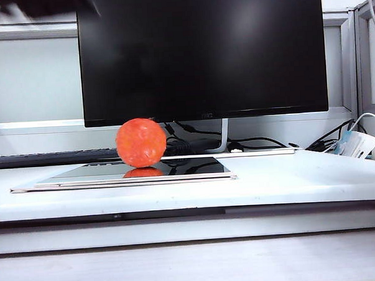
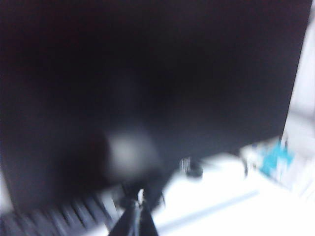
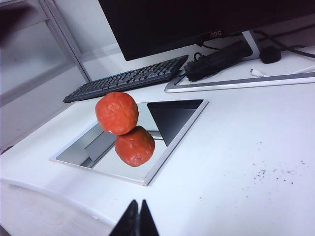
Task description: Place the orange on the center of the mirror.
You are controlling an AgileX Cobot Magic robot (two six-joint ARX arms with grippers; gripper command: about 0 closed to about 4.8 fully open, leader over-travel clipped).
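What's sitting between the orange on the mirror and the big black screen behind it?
Behind the orange on the mirror, the right wrist view shows a black keyboard and a bundle of black cables before the screen. Both grippers are shut, away from the orange.

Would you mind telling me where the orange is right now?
The orange sits on the mirror, around its middle, left of centre in the exterior view, before the monitor; neither hand holds it.

White desk (image 1: pixel 289 179), black monitor (image 1: pixel 202 53) behind
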